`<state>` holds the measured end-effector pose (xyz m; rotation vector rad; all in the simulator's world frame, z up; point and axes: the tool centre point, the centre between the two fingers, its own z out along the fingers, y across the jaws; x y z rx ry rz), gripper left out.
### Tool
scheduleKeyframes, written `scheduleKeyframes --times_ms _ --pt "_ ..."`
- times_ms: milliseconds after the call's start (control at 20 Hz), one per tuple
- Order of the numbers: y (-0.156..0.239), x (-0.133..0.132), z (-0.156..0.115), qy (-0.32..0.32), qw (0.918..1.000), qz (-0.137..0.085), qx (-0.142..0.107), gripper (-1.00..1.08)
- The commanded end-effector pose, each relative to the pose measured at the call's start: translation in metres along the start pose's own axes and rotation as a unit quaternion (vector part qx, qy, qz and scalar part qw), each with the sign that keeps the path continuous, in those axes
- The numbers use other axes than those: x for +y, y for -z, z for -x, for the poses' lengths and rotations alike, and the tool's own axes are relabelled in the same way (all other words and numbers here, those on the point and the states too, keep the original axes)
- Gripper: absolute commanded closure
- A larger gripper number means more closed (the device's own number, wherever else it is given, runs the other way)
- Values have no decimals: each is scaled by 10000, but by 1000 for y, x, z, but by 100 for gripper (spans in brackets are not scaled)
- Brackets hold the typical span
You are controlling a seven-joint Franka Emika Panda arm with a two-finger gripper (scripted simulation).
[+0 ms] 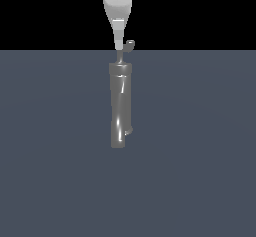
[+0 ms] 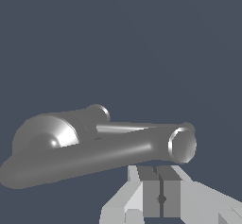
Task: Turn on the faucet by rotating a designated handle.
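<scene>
Nearly there: jaws closed above the faucet handle

Jaws together, holding nothing, just beside the handle (image 1: 128,46) at the collared end of the faucet (image 1: 120,106), which stands upright. Push sideways against the thin rod, staying off the cylinder.

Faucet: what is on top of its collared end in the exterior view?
On top of the faucet stands the handle, its upturned tip showing, with the gripper beside it. The handle's lower stem is in plain view.
</scene>
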<state>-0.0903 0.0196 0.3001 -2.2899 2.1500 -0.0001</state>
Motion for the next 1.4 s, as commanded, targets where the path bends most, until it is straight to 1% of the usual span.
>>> scheduleKeyframes --times_ms 0,50,850,1300,1350 --pt "0 3 -31 -211 9998 2 1 108" --pt "0 1 -5 -7 10000 -2 0 108" --pt "0 -31 -61 -137 9999 -1 3 108" --pt "0 -47 -89 -202 9998 1 2 108" --pt "0 -47 -89 -202 9998 1 2 108"
